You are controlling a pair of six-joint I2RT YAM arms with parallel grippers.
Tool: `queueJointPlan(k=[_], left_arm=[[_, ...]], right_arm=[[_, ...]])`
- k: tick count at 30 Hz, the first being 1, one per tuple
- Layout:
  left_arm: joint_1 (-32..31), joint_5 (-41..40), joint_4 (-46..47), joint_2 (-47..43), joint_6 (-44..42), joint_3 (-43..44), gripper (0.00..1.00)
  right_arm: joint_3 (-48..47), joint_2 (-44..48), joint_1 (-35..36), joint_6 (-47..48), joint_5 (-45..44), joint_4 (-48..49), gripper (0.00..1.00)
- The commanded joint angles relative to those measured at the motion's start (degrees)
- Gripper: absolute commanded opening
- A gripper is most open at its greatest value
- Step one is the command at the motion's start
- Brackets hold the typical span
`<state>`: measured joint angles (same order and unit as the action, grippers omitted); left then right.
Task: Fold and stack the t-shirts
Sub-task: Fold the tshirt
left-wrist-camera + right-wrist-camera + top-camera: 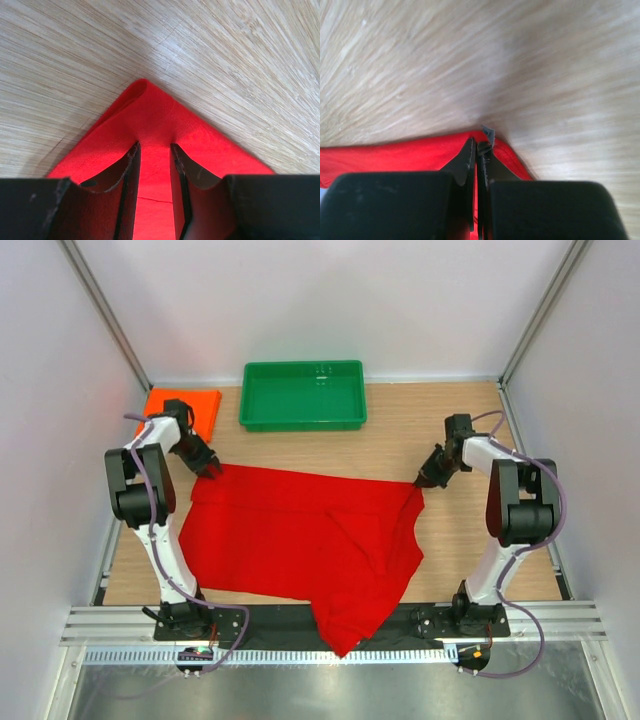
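The red t-shirt (300,535) lies spread across the middle of the table, and its near flap hangs over the front edge. My left gripper (207,466) is at its far-left corner. In the left wrist view the cloth (150,115) lies smooth beneath the fingers of the left gripper (155,145), which are a little apart. My right gripper (425,480) is at the far-right corner. In the right wrist view the right gripper (476,145) is pinched shut on the hem (395,152), beside a small grey tag. The orange t-shirt (200,405) lies folded at the back left.
A green plastic tray (302,423) stands at the back centre, just right of the orange t-shirt. White walls with metal posts close in the left, right and far sides. Bare wood shows on the right of the red cloth.
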<state>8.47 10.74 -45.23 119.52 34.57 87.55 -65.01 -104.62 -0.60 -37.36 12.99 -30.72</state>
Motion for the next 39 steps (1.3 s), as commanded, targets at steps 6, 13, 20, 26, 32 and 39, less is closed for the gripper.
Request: queueJointPlan(k=[6, 13, 20, 26, 32, 39], left_arm=[[-0.2, 0.9, 2.0, 1.8, 1.1, 0.8, 0.31], [-0.2, 1.4, 0.5, -7.7, -0.9, -1.9, 0.35], [-0.7, 0.8, -1.4, -22.5, -2.6, -7.6, 0.41], [-2.3, 2.9, -1.9, -34.2, -2.4, -16.3, 0.42], [-4.2, 5.0, -0.5, -44.3, 0.8, -27.3, 0.43], [-4.7, 5.3, -3.0, -48.9, -0.5, -29.5, 0.43]], right_arm=[[-14.2, -9.3, -0.3, 7.4, -5.5, -2.6, 0.01], [-17.3, -6.0, -0.3, 12.2, -7.3, -9.8, 0.35], [-8.5, 9.3, 0.6, 16.1, -12.3, -14.2, 0.50], [-3.4, 15.3, 9.4, 18.4, -7.8, -10.4, 0.52], [-1.6, 11.2, 17.8, 18.3, -4.5, -5.6, 0.33], [-3.0, 5.0, 19.7, 20.6, -4.0, -4.9, 0.34]])
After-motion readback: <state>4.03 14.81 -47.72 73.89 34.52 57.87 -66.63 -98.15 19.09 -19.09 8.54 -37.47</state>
